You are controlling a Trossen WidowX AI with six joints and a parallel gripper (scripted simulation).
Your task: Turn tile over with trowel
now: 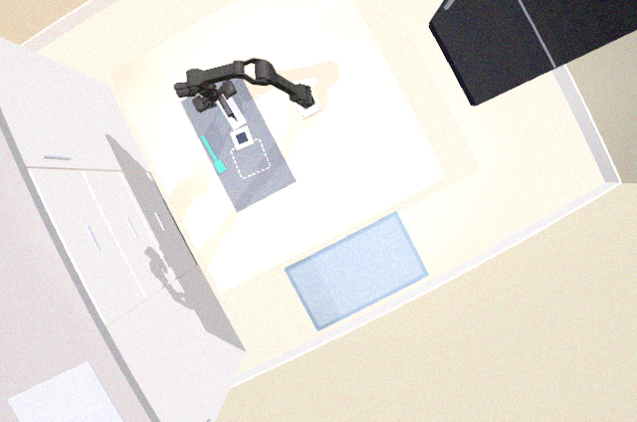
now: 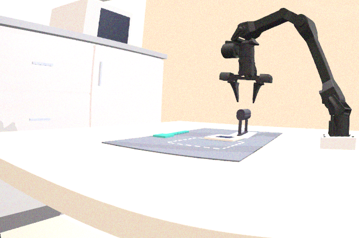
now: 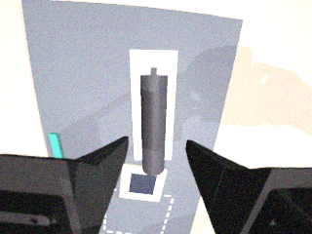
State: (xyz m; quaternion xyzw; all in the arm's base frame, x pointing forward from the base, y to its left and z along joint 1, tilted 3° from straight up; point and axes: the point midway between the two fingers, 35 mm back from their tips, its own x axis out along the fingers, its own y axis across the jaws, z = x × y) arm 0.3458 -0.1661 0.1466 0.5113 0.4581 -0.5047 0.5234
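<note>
Grey mat (image 1: 260, 149) (image 2: 202, 151) (image 3: 88, 58) on pale bench; black hand (image 1: 232, 116) (image 2: 245, 102) (image 3: 157, 142) wide, nothing held, above black-handled white trowel (image 1: 232, 110) (image 2: 243, 114) (image 3: 153, 122). Handle's long axis runs betw. fingers, twd white dark-centred tile (image 1: 249, 141) (image 2: 211, 137) (image 3: 125, 184), which overlaps dashed outline's edge.

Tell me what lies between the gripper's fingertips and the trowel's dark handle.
Just open air: in the exterior view the gripper hangs above the dark handle, with a visible gap.
</note>
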